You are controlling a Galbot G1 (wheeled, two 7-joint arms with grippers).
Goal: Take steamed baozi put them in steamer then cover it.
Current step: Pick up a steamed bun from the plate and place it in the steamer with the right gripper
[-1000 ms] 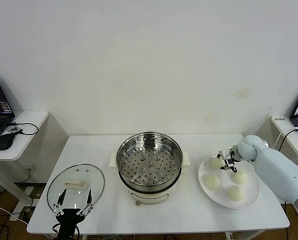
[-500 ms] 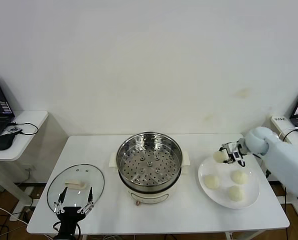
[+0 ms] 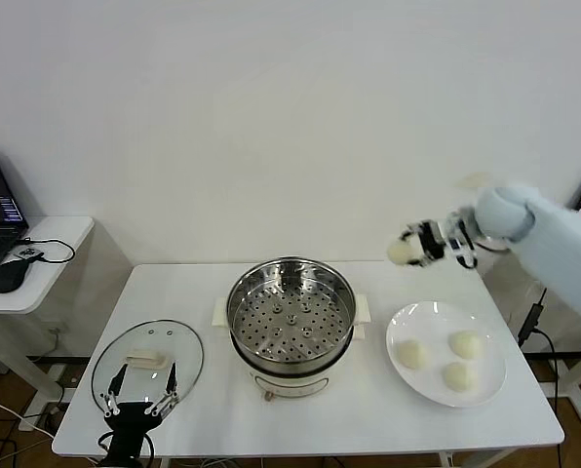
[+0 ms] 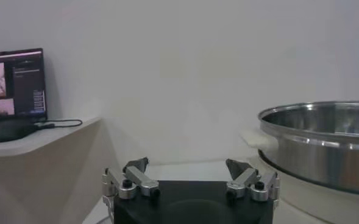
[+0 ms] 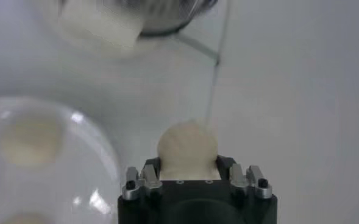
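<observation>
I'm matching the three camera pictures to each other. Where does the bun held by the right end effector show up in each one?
Head view: the held bun is in the air, upper right, between the steamer and the plate, gripped by the right end effector.
Left wrist view: not in it.
Right wrist view: bun at bottom centre, between the fingers.
Shared landmark: the steamer, in all three.

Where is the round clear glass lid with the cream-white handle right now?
In the head view, the glass lid lies flat on the white table at its front-left corner, left of the stainless-steel steamer basket, with the open left gripper just in front of it.
</observation>
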